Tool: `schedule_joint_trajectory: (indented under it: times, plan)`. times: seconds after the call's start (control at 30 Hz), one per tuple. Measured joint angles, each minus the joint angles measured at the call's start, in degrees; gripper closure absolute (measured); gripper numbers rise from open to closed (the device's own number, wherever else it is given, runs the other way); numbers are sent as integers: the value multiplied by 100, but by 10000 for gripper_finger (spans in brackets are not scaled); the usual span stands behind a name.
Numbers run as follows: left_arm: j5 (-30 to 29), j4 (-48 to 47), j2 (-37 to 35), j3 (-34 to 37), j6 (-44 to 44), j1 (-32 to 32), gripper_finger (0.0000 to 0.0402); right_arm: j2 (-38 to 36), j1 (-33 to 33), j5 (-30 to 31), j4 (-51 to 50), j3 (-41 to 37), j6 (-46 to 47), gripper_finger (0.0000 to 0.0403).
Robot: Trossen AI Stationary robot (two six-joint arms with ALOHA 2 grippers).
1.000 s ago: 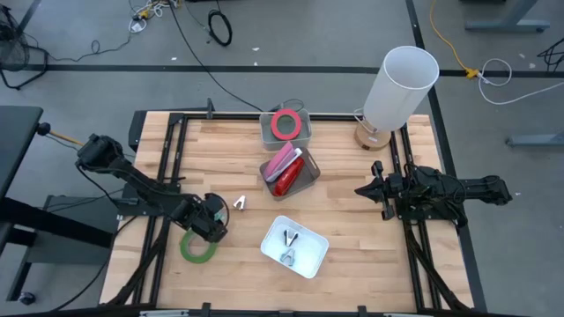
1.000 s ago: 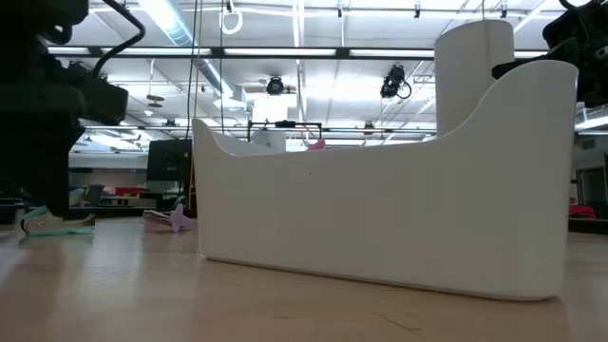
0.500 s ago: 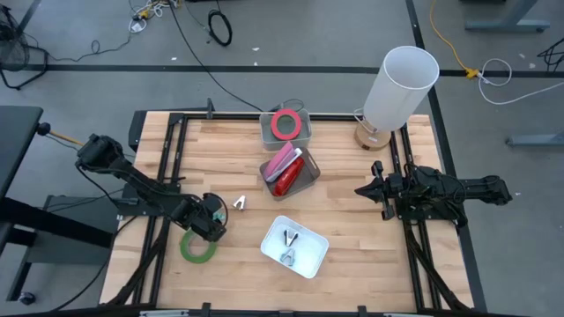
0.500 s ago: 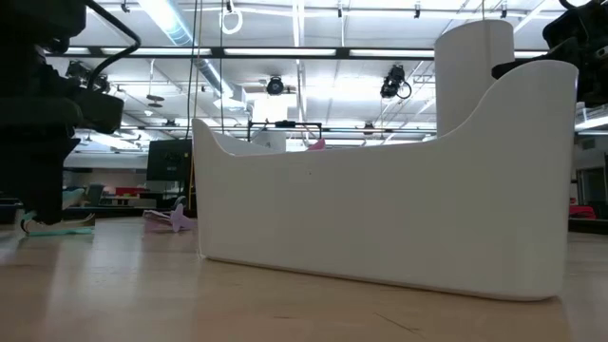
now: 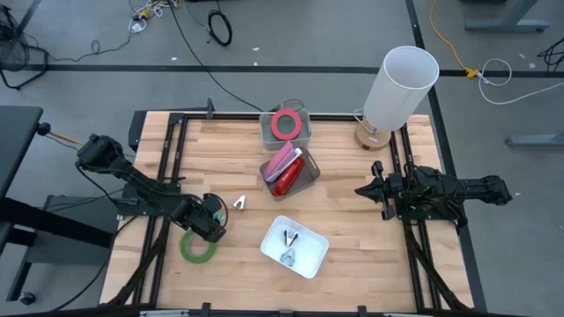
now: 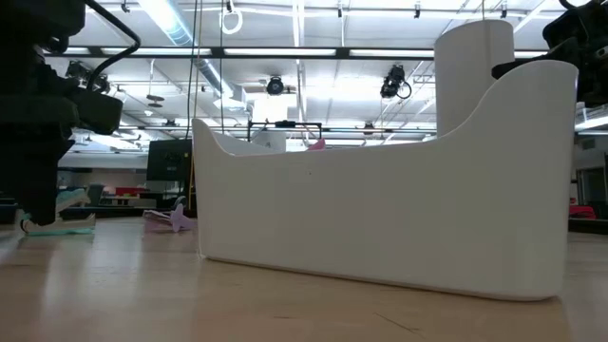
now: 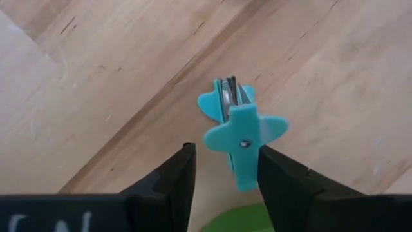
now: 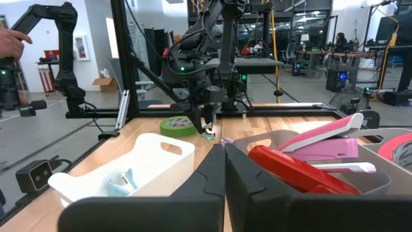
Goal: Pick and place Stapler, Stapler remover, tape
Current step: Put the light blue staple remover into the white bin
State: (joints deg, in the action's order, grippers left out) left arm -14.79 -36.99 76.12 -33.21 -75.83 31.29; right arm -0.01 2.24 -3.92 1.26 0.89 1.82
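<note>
My left gripper (image 7: 225, 174) points down at the table's near left, its fingers on either side of a teal stapler remover (image 7: 239, 132). The gap between them is partly closed. A green tape roll (image 5: 199, 248) lies flat just nearer than it. A pale stapler remover (image 5: 239, 203) lies on the wood. A pink stapler (image 5: 283, 158) and a red stapler (image 5: 288, 180) lie in a grey plastic bin (image 5: 310, 182). A red-pink tape roll (image 5: 285, 123) sits in the far bin. My right gripper (image 8: 224, 158) waits shut at the right. My left gripper comes from above, its fingers astride the teal remover's handle end (image 7: 244, 177). One finger (image 7: 280, 177) lies close beside it, and a gap shows at the other finger (image 7: 177, 174). Whether a finger touches the remover I cannot tell.
A white bin (image 5: 308, 261) holding stapler removers stands at the near centre and fills the low view (image 6: 380, 218). A white lamp (image 5: 401, 88) stands at the far right. Bare wood lies between the bins and my right arm.
In the low view, the teal stapler remover still rests on the table beside my left gripper's fingers. Both arms have kept their places.
</note>
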Motion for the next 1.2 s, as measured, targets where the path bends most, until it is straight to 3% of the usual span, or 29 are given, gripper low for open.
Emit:
schedule_joint_trajectory:
  times: [0.97, 1.2]
  plan:
    - [4, -4, 0, -3, 17, 0, 347, 0, 0, 1, 0, 0, -2, 401]
    - [4, -2, 0, -7, 15, 0, 349, 0, 0, 0, 0, 0, 0, 401]
